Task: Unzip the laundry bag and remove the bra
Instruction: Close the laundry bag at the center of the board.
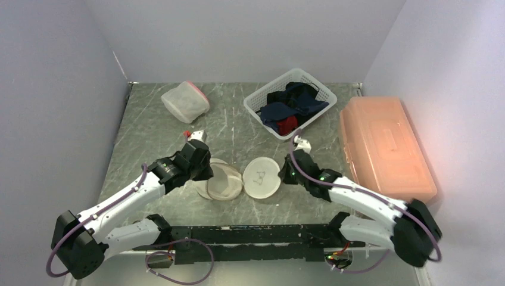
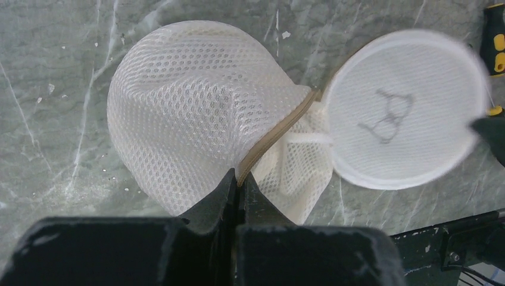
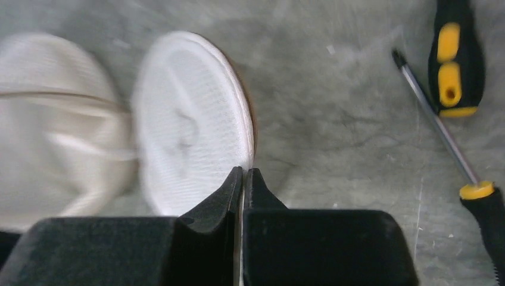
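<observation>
Table [image 1: 149,137] is grey marble-look, both claws parked near its middle. Biggest thing on it is the orange lidded box [image 1: 381,149], well off to the outer side of the right claw [image 3: 244,173]. Next, a white basket [image 1: 257,94] w/ dark clothes + something red in it, out ahead of that same claw, towards the back. A clear tub [image 1: 184,100] w/ a reddish lid sits well ahead of the left claw [image 2: 238,176], also at the back.

Laundry bag [image 2: 190,107] is white mesh, lying btwn the two claws, already opened up. Its domed half is right in front of the left claw, which is clamped tight on the tan trim along the bag's edge. The round flap [image 2: 405,107] w/ a little bra doodle on it is held up by its rim next to the dome. The right claw's tips are pressed together right on the flap's rim, looks like a pinch on it, tho that view is blurry. Can't make out the bra itself.

Smallest: a screwdriver [image 3: 438,128], black/yellow, lying on the far side of the right claw from the bag, plus a 2nd black/yellow handle [image 3: 454,59] just beyond it.
</observation>
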Motion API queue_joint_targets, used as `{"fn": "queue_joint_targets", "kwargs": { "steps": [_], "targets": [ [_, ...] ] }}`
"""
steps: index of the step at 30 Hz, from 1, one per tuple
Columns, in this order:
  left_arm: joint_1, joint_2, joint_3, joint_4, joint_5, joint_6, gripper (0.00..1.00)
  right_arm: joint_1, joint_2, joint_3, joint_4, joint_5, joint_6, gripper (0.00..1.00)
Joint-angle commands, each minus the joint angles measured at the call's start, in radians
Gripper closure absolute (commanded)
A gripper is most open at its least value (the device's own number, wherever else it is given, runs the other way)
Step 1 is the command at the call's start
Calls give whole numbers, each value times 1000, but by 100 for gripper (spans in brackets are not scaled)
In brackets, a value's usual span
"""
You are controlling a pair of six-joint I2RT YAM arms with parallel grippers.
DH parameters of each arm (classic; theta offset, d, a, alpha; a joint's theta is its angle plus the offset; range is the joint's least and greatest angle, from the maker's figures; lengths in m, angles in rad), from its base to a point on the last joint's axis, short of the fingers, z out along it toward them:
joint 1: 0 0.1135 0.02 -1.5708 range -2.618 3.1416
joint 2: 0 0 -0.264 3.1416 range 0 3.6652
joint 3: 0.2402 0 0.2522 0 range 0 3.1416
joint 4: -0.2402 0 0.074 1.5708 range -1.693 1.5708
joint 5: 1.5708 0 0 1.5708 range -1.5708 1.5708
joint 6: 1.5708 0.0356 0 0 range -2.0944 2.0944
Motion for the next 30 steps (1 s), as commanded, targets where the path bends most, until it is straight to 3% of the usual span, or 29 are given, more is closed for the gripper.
{"fn": "queue_joint_targets", "kwargs": {
  "steps": [1, 7, 18, 30],
  "targets": [
    [-3, -29, 8, 50, 18, -2, 97, 5, -213, 171, -95, 29, -132, 100],
    [-3, -18, 33, 127, 74, -4, 97, 13, -281, 363, -227, -32, -234, 100],
    [-3, 9, 121, 165, 86, -10, 97, 14, -400, 557, -266, -128, -279, 100],
    [-3, 63, 14, 198, 108, -66, 95, 14, -427, 395, -249, -74, -198, 100]
  ]
}}
